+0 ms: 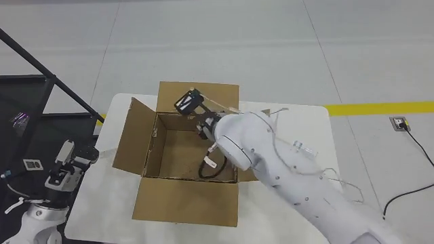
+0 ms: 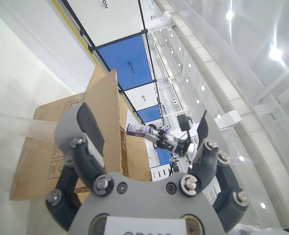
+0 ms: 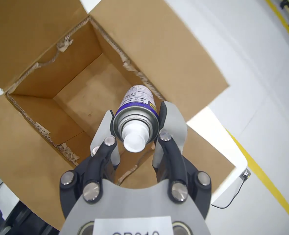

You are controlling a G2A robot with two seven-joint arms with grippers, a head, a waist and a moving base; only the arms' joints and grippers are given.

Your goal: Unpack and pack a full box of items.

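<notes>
The right gripper (image 3: 137, 112) is squeezed tight around a spray can (image 3: 137, 96) with a purple band and a white cap. The can hangs over the open cardboard box (image 3: 46, 59), close to its far wall. The box sits on a white table (image 1: 298, 129) with its flaps spread out. The left gripper (image 2: 144, 117) is wide open and holds nothing, off by the table's left side.
</notes>
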